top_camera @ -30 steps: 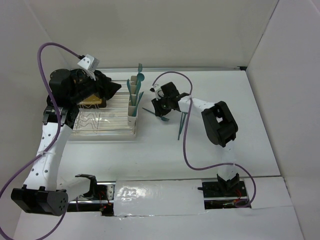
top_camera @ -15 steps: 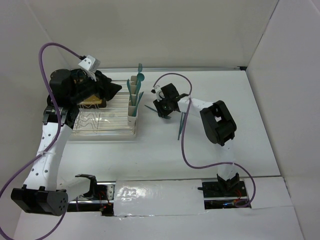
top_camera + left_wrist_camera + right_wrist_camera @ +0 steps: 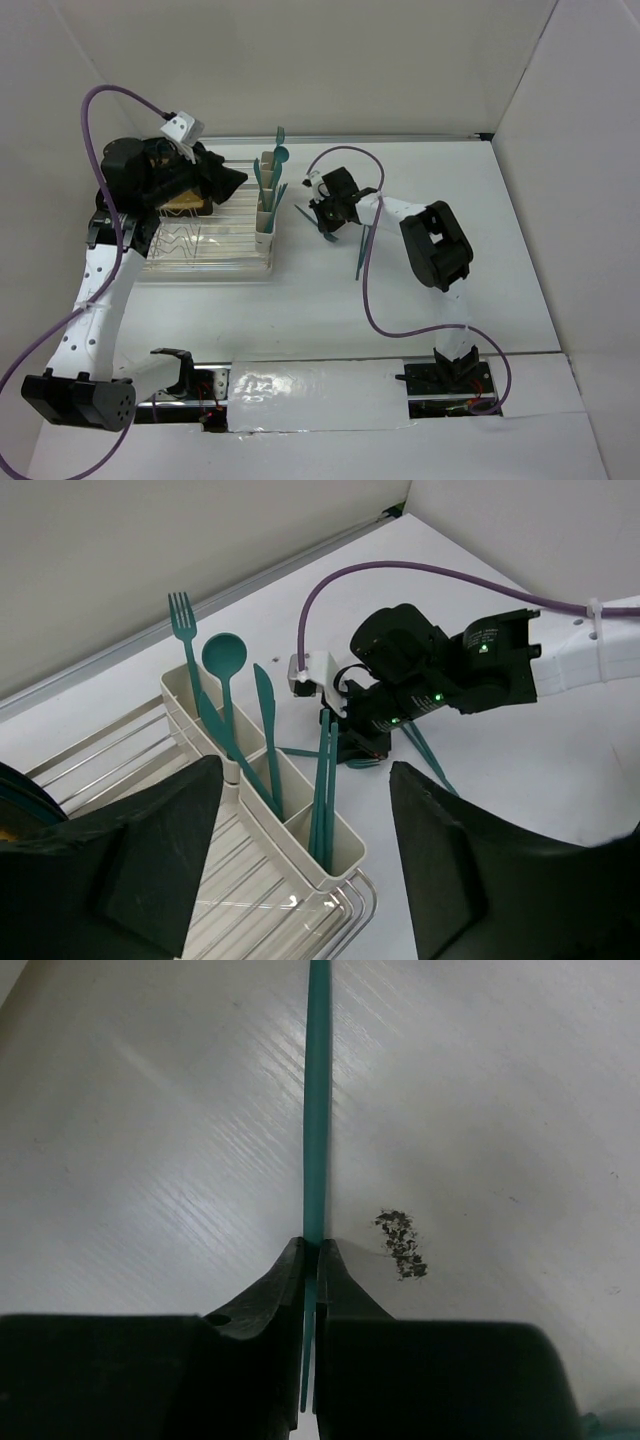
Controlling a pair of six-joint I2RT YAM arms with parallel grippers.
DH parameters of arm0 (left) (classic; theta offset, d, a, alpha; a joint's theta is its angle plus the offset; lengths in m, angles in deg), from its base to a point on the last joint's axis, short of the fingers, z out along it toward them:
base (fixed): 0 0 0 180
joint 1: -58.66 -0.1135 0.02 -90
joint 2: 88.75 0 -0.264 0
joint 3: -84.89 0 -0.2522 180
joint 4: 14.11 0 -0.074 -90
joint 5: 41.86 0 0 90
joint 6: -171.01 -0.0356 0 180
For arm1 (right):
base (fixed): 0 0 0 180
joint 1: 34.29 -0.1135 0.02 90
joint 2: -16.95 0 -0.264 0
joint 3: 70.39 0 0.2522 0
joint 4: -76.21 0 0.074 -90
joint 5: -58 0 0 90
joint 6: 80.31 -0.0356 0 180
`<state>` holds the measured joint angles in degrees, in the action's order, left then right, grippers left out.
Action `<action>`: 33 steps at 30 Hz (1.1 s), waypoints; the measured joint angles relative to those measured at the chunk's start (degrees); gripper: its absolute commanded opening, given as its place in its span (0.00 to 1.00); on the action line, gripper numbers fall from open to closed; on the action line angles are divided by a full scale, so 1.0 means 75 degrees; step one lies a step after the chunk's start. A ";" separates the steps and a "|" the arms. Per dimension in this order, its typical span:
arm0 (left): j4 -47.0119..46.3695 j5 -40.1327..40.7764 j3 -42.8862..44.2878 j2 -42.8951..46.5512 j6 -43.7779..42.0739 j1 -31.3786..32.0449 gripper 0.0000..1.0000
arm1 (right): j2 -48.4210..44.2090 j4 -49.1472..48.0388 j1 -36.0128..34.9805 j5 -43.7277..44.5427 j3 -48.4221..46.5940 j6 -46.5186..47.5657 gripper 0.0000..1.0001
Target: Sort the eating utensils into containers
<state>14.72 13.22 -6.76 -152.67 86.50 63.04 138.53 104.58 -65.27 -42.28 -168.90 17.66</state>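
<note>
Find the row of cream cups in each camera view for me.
Top view: cream cups left of centre, right of the rack.
Left wrist: bottom centre, holding green utensils.
Right wrist: not in it.
Shared landmark: right gripper, shut on a utensil beside the cups.

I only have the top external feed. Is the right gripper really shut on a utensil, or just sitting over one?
Observer: Shut on one. In the right wrist view the right gripper pinches a thin teal handle that points straight ahead.
Operator: Is the left gripper carrying anything?
Observer: No. The left wrist view shows the left gripper wide open and empty.
Operator: What's in the closest cup?
Observer: From the left wrist, the nearest cup of the containers holds two slim utensils standing together.
</note>
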 measured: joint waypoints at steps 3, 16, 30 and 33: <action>0.0122 -0.0093 0.0131 -0.0102 -0.0189 0.0061 0.92 | -0.0160 -0.0055 0.0032 -0.0134 0.0213 -0.0122 0.00; 0.1020 -0.2600 0.1014 -0.1128 -0.3812 0.0912 0.91 | -0.3794 0.1577 0.0268 -0.1131 0.1011 -0.0239 0.00; 0.1218 -0.2838 0.1005 -0.2285 -0.6540 0.2818 0.82 | -0.5444 0.2366 0.0323 -0.1754 0.1247 -0.0519 0.00; 0.1285 -0.2136 0.1005 -0.2515 -0.6889 0.3281 0.79 | -0.5712 0.2363 0.0323 -0.1842 0.1285 -0.0609 0.00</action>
<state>24.36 -2.80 0.78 -171.53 34.84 87.66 95.69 122.31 -62.85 -56.10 -159.26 13.09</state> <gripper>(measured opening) 0.805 0.079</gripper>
